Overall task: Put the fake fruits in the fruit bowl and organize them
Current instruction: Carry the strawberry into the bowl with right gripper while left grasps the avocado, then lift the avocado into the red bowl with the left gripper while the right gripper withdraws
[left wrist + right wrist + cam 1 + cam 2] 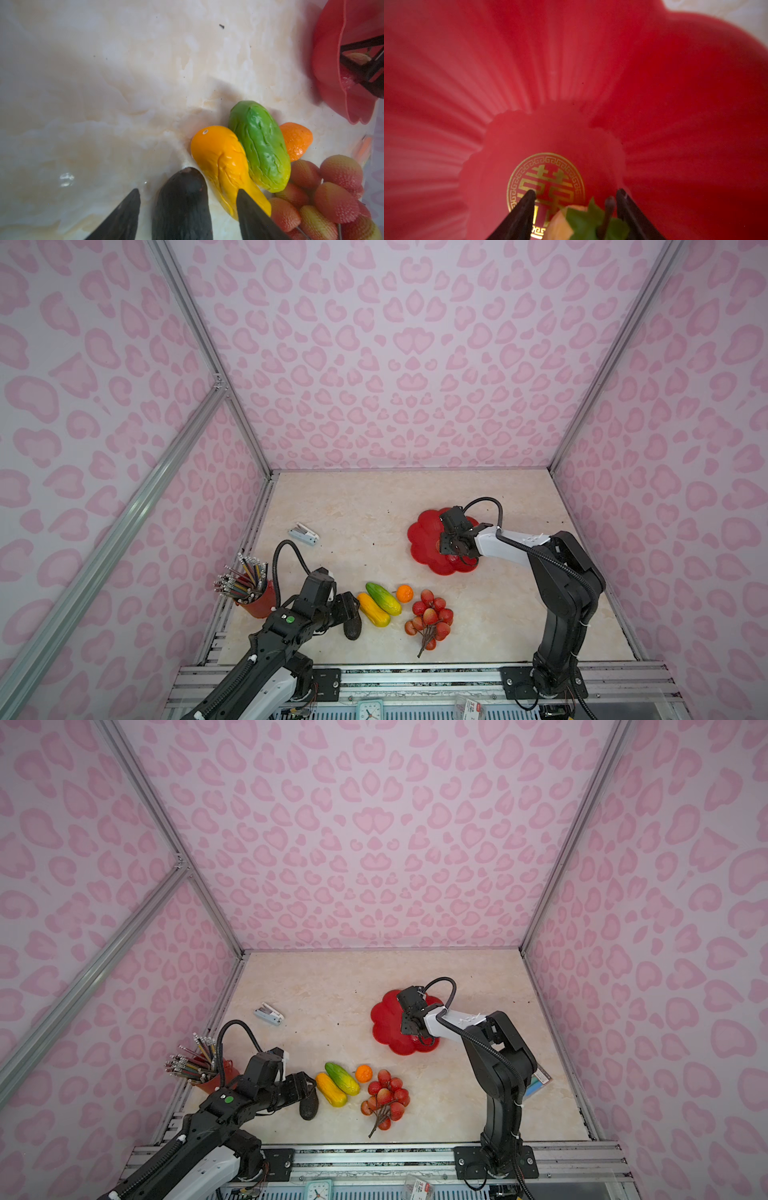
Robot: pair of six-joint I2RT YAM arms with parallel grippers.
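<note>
Resting on the beige marbled table [374, 506], the scalloped red plastic fruit bowl [424, 539] held a green-leafed plastic strawberry [559, 225] between the spread jaws of the right end effector [575, 191]. Left end effector [187, 191], spread, straddled the dark plastic avocado [180, 207].

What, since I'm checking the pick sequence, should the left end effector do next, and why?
Probably close the left end effector on the avocado: its jaws stand open either side of it, gaps showing, and the avocado lies on the table beside the yellow-orange mango, outside the fruit bowl.
</note>
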